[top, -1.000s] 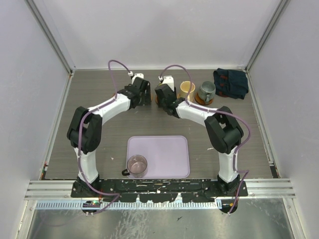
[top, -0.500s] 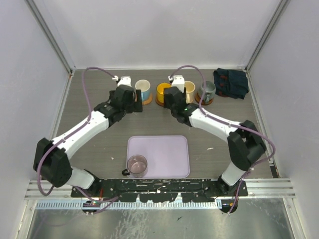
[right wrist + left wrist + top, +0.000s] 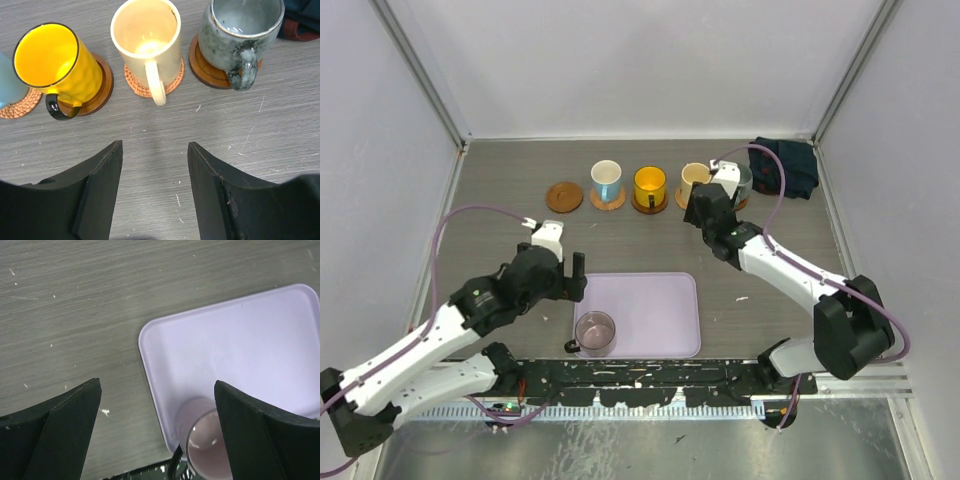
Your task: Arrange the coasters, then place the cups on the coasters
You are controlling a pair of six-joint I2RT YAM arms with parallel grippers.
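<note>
Overhead, 4 of the 5 cups stand on coasters in a row across the upper middle of the frame: the light blue cup point(image 3: 607, 180), the orange-yellow cup point(image 3: 650, 186), the cream cup point(image 3: 696, 175) and the grey-green cup point(image 3: 240, 35). The 5th coaster point(image 3: 564, 196), at the left end of the row, is bare. The purple-grey cup point(image 3: 594, 331) sits at the lower left corner of the lavender tray point(image 3: 660, 300), handle toward the lower left.

The left pincer point(image 3: 157, 387) hangs over the tray's left edge, jaws spread wide and empty. The cup lies at the bottom of the wrist view, not yet between the fingers. The right pincer point(image 3: 155, 150) stands partly open and empty over bare counter point(image 3: 510, 200), just below the cream cup.

The step in hand appears to be fetching the purple-grey cup. A sound grasp would bring the jaws over the rim, away from the handle, then lift clear of the tray's raised lip before carrying the cup to the bare coaster.

The light blue cup, just beside that coaster, is the likeliest thing to be knocked. The right arm lies well apart, and the dark cloth point(image 3: 783, 166) at upper right is not involved.
</note>
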